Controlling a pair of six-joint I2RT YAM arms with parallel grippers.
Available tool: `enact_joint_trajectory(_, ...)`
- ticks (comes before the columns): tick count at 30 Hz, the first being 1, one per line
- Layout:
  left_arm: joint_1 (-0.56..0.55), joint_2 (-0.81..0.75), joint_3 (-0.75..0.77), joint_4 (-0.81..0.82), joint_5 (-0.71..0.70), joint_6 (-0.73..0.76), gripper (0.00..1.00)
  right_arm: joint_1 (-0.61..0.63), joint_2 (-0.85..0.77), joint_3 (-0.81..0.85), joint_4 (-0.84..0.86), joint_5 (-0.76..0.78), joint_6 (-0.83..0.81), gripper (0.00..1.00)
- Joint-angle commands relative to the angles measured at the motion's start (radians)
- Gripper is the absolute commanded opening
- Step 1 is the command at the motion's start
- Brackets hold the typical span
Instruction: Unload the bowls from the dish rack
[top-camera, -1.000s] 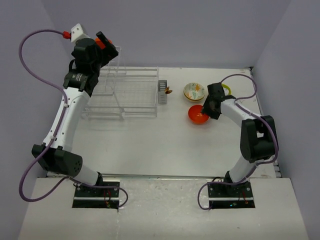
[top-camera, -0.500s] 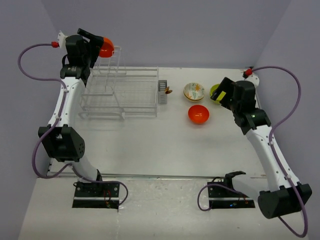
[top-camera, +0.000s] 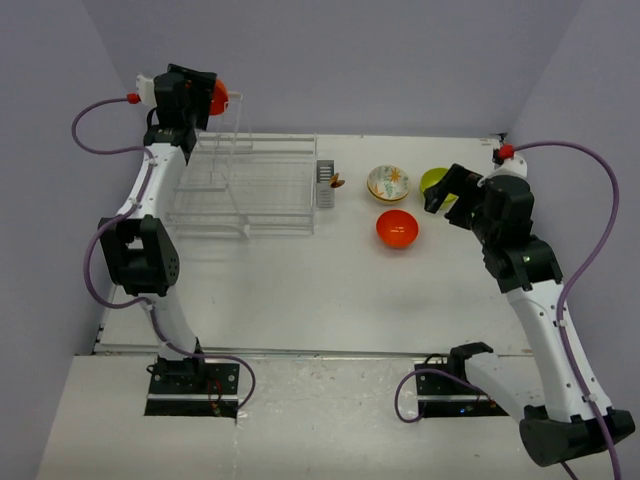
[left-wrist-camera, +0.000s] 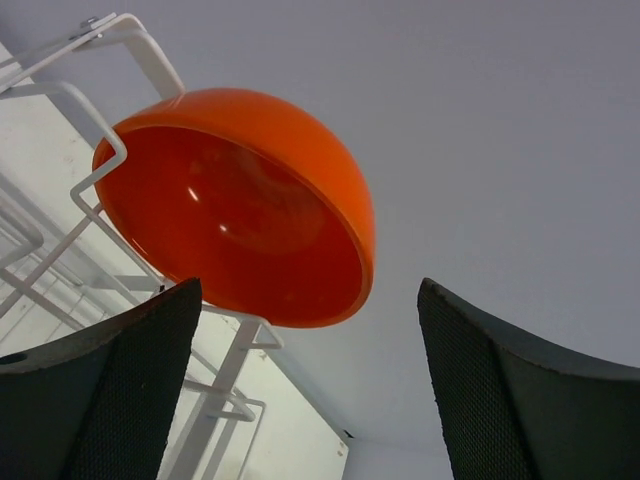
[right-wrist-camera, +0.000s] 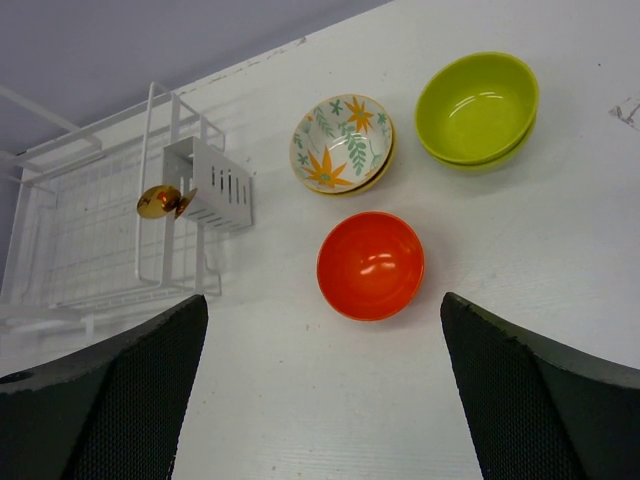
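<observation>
Bright, even overhead light, soft shadows, small glints inside the orange bowl (left-wrist-camera: 240, 210); all views sharp.

White left arm (top-camera: 145, 190) and right arm (top-camera: 550, 320) with black joints — each trails a looping purple cable (top-camera: 614, 205) tipped by a red connector (top-camera: 506, 152); black, finely dimpled fingers (left-wrist-camera: 500, 400)

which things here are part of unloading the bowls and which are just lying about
Job: rack, orange bowl on rack, orange bowl on table, flowered bowl, green bowl.
Lying about: gold cutlery.
</observation>
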Motion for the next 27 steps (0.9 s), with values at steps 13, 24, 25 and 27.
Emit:
enact_joint_trajectory(13, 0.000, 0.144, 0.195, 0.107, -0.084, -0.013, 0.54, -0.001, -0.033, 0.002, 0.021, -0.065, -0.036, 0.99)
enact_joint_trajectory(24, 0.000, 0.116, 0.135, 0.197, -0.092, -0.055, 0.00, -0.004, -0.103, 0.027, 0.004, -0.072, -0.042, 0.99)
enact_joint_trajectory(25, 0.000, 0.110, 0.129, 0.203, -0.076, -0.059, 0.00, -0.002, -0.106, 0.028, 0.001, -0.072, -0.044, 0.99)
enact_joint_trajectory(27, 0.000, 0.092, 0.092, 0.237, -0.063, -0.069, 0.00, -0.002, -0.117, 0.036, -0.004, -0.073, -0.044, 0.99)
